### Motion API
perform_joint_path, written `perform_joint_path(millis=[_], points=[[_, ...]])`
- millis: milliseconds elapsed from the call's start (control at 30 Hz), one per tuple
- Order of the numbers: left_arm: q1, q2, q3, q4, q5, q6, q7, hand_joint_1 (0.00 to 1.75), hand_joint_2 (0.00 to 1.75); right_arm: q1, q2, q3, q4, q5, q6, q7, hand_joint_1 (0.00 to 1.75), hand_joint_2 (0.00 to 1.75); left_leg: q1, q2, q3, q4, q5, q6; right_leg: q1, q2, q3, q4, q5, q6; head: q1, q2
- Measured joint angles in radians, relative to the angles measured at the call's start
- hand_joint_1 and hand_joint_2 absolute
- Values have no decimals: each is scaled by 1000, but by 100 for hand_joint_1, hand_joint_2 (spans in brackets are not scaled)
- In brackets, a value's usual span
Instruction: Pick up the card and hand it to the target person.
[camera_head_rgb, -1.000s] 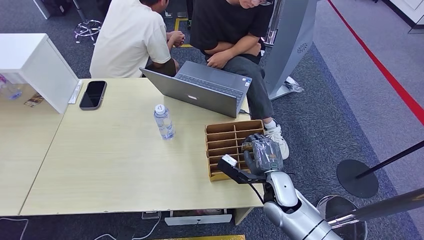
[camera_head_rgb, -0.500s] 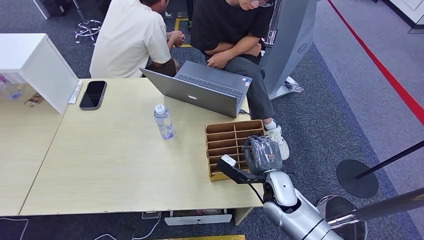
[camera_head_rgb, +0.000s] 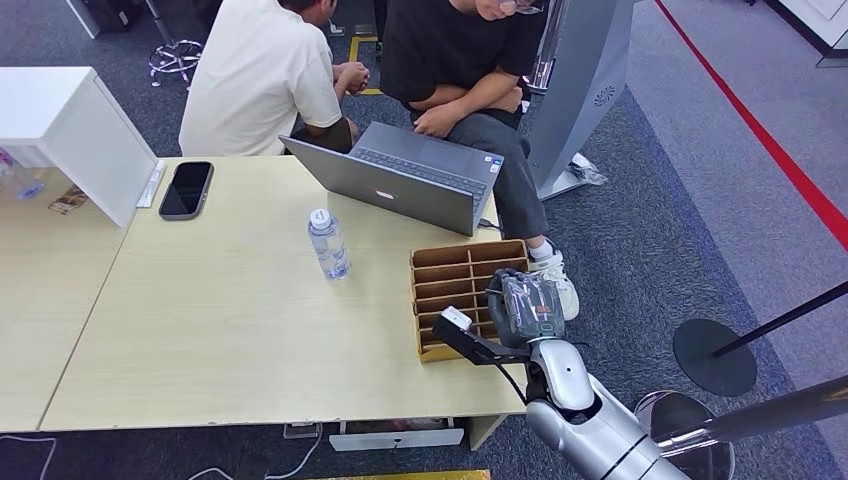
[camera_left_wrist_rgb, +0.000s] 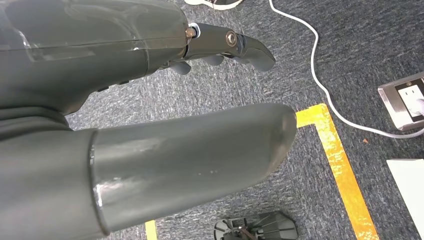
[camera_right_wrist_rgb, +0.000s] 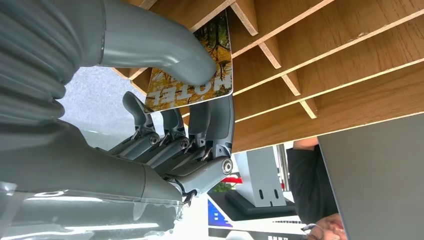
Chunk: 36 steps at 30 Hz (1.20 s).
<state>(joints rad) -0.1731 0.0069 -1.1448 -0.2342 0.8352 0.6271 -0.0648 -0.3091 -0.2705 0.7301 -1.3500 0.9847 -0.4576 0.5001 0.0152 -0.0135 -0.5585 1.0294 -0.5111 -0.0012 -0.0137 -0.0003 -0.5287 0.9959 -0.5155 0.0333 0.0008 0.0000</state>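
Head view first: right hand (camera_head_rgb: 527, 308) sits at the wooden card rack (camera_head_rgb: 452, 266) near the right edge of the surface (camera_head_rgb: 230, 330). The rack has many thin slots so that cards can stand up in them, and the hand is low over the near slots, likely because that is where the card waits. One laptop (camera_head_rgb: 400, 178) stands open, facing two people (camera_head_rgb: 445, 60) in chairs, so they can read it. One water bottle (camera_head_rgb: 327, 243) stands up beside the rack, a bit apart. One dark phone (camera_head_rgb: 186, 188) lies flat near a white box (camera_head_rgb: 70, 130).

Left wrist view next: left hand (camera_left_wrist_rgb: 150, 100) hangs over grey carpet with nothing in it. Its thumb is straight and its dark fingers (camera_left_wrist_rgb: 235, 45) are curled only a little. One white cable (camera_left_wrist_rgb: 310, 60) runs to one floor socket (camera_left_wrist_rgb: 405, 102).

Right wrist view last: one hotel card (camera_right_wrist_rgb: 195, 70) with yellow trees on it is pinched between the thick thumb and the dark fingers (camera_right_wrist_rgb: 200, 130) of the right hand. The card's far end is just at a slot of the rack, so I think it is being pulled out and the handing over is not yet begun.
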Motion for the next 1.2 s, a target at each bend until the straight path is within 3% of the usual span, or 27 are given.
perform_joint_path(millis=[500, 900, 1200], points=[[2, 0, 0, 0, 0, 1, -2, 0, 0, -1, -5, 1, -11, 53, 10, 4, 165, 175, 0, 0, 0, 0, 0, 0, 0, 0, 0, 0, 0, 0, 0, 0], [8, 2, 7, 0, 9, 1, -24, 0, 0, -20, -85, -1, -286, -7, 74, -62, 158, 175, 0, 0, 0, 0, 0, 0, 0, 0, 0, 0, 0, 0, 0, 0], [8, 1, 17, 0, 12, 1, -31, 0, 0, -38, -109, -1, -391, -13, 82, -74, 157, 175, 0, 0, 0, 0, 0, 0, 0, 0, 0, 0, 0, 0, 0, 0]])
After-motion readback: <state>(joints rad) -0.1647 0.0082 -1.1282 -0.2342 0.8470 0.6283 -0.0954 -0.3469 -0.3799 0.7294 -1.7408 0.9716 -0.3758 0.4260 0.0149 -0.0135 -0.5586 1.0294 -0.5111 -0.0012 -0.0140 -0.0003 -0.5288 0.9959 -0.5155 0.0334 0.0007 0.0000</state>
